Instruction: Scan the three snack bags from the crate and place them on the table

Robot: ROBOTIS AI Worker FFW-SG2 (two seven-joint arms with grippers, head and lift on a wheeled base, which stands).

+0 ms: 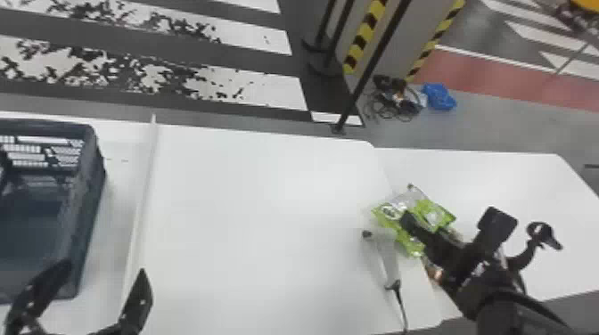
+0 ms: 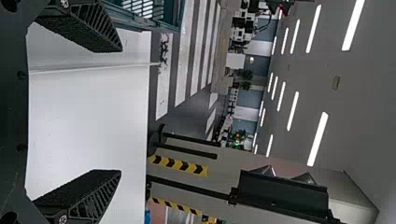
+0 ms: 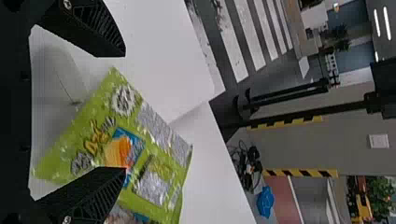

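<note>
Right gripper (image 3: pixel 125 111) open, fingers apart at green snack bag (image 3: pixel 105 126), by table (image 1: pixel 267 200) edge near scanner (image 1: pixel 387 260). Likely release: back out straight, fingers wide, don't drag bag. Left gripper (image 1: pixel 104 268) open near crate (image 1: pixel 91 191).

One crate (image 1: pixel 90 187), one scanner (image 1: pixel 387 258), perhaps two snack bags (image 1: pixel 434 214)

On the green snack bag (image 3: pixel 159 135) I see printed letters, but from my place I cannot read any word clearly.
</note>
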